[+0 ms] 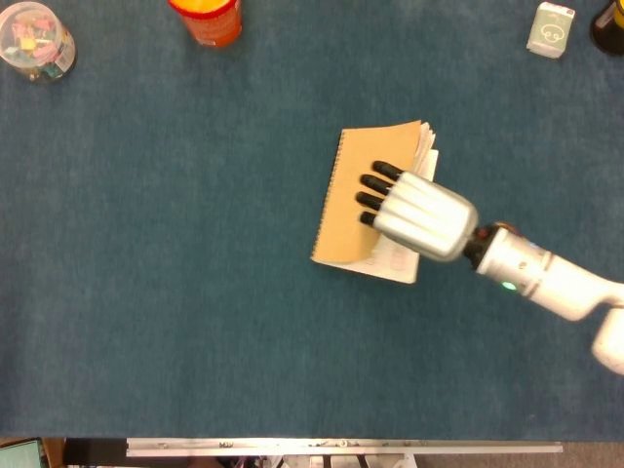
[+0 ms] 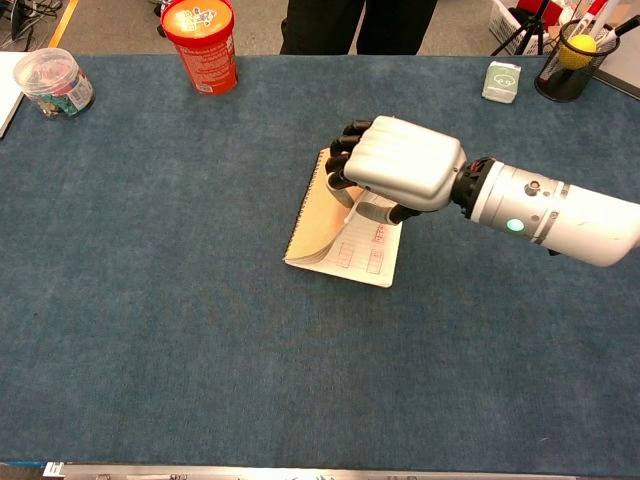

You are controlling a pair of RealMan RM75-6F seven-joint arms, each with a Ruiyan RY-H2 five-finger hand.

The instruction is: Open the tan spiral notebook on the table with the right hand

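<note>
Chest view: right hand (image 2: pixel 400 168) holds tan spiral notebook (image 2: pixel 325 222) cover's free edge, lifted partway; page showing, full flip-open left.

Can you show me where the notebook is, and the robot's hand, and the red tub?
tan spiral notebook (image 1: pixel 349 210), head view, on its tan cover.
right hand (image 2: pixel 405 165), chest view, on its silver back.
red tub (image 2: pixel 201 45), chest view, on its side wall.
</note>
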